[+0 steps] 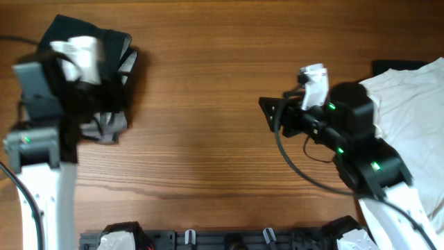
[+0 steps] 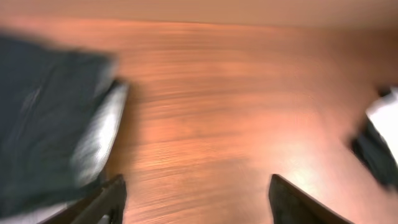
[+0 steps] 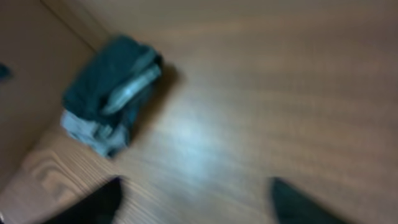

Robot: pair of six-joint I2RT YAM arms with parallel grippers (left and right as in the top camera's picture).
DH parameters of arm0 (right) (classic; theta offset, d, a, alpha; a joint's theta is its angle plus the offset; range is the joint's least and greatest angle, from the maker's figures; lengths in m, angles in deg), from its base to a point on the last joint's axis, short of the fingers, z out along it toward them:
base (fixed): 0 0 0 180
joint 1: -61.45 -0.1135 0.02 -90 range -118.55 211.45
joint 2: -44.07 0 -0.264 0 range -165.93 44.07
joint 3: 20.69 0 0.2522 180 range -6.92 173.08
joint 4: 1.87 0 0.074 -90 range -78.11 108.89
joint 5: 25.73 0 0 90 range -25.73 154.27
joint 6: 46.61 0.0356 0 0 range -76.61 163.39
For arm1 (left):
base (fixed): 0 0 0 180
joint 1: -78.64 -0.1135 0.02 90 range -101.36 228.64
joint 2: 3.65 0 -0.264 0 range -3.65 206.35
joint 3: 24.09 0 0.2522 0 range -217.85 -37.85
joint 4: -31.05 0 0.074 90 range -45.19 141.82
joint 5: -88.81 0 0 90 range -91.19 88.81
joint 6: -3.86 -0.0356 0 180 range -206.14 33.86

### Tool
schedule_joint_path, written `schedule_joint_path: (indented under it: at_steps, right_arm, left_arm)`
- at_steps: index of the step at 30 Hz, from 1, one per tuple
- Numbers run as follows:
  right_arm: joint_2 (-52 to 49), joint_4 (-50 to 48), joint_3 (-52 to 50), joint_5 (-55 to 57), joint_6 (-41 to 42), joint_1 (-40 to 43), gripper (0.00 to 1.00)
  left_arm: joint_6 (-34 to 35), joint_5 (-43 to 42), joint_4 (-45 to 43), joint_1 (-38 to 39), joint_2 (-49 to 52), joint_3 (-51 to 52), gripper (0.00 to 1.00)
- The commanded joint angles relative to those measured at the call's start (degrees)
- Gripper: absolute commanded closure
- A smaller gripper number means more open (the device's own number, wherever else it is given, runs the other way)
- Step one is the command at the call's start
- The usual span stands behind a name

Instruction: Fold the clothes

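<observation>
Dark clothes (image 1: 104, 83): a folded stack at the far left of the table (image 1: 208, 55), with a grey inner side showing at its edge.
White cloth (image 1: 409, 104): spread at the right edge, partly out of the overhead view, just behind the right arm.
Left pincer (image 2: 198, 186): spread wide and empty, over bare wood just beside the dark stack.
Right pincer (image 3: 196, 186): spread and empty, above mid-table. It points toward the dark stack but is well apart from it.
Risk, layers: a grab into the stack would likely catch several layers at once and drag the whole stack instead of one edge.
Risk, sight: both wrist views are blurred, so a hem is hard to pick out and a pinch could close on wood.
Risk, arms: both reaching for the same stack could crowd each other.
Risk, white cloth: the right arm could snag it and pull it off the edge.
</observation>
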Motion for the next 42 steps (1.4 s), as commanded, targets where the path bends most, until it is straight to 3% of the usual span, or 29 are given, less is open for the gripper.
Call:
schedule_joint_path:
  at_steps: [1, 4, 17, 22, 26, 30, 31, 38, 42]
  right_arm:
    - [3.15, -0.48, 1.11, 2.34, 1.38, -0.24, 0.0]
    - [3.04, -0.42, 1.09, 2.32, 4.11, -0.24, 0.0]
    - [0.39, 0.35, 1.09, 2.29, 4.39, -0.24, 0.0]
    - [-0.26, 0.83, 1.09, 1.68, 13.9, -0.24, 0.0]
    - [-0.9, 7.08, 1.09, 1.31, 21.33, -0.24, 0.0]
    - [-1.42, 7.3, 1.09, 3.08, 21.33, -0.24, 0.0]
    - [-1.46, 6.21, 1.09, 3.17, 19.69, -0.24, 0.0]
    - [-0.55, -11.82, 1.09, -11.19, -15.02, -0.35, 0.0]
    - [0.59, -13.2, 0.74, -9.31, -21.99, -0.35, 0.0]
  left_arm:
    - [-10.75, 7.69, 1.05, 12.2, -1.86, 0.0, 0.0]
    - [-7.15, 14.75, 3.06, 17.25, -0.92, 0.0, 0.0]
    - [-7.19, 15.02, 5.68, 18.27, 2.16, 0.0, 0.0]
    - [-7.19, 15.02, 5.66, 18.27, 2.19, 0.0, 0.0]
    - [-7.19, 15.02, 5.68, 18.27, 2.19, 0.0, 0.0]
    - [-7.19, 15.02, 5.68, 18.27, 2.16, 0.0, 0.0]
    - [-7.19, 15.02, 5.68, 18.27, 2.19, 0.0, 0.0]
    - [-7.19, 15.02, 5.68, 18.27, 2.19, 0.0, 0.0]
    - [-7.19, 15.02, 5.68, 18.27, 2.19, 0.0, 0.0]
